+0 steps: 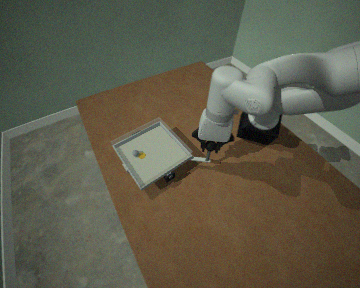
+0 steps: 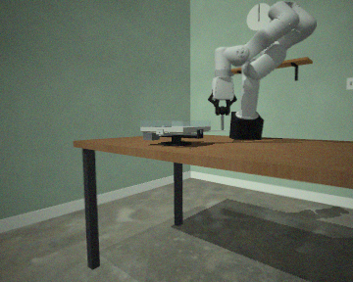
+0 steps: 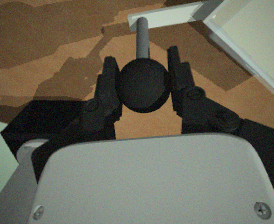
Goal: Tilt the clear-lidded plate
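The square white plate [image 1: 160,159] [image 2: 172,129] with a clear lid sits on a dark pivot base on the brown table [image 1: 248,220]. The steel ball [image 1: 136,153] lies just left of the yellow printed spot [image 1: 142,156], touching its edge. A grey handle rod with a black knob [image 3: 142,86] sticks up from a tab at the plate's right corner [image 1: 200,159]. My gripper [image 3: 143,65] [image 1: 209,148] [image 2: 222,111] is shut on the black knob, with the rod [image 3: 142,37] running down to the tab. In the side view the plate looks close to level.
The arm's black base [image 1: 258,129] [image 2: 245,127] stands on the table behind the plate. The table's left edge runs close to the plate. A wall shelf [image 2: 302,61] hangs behind the arm.
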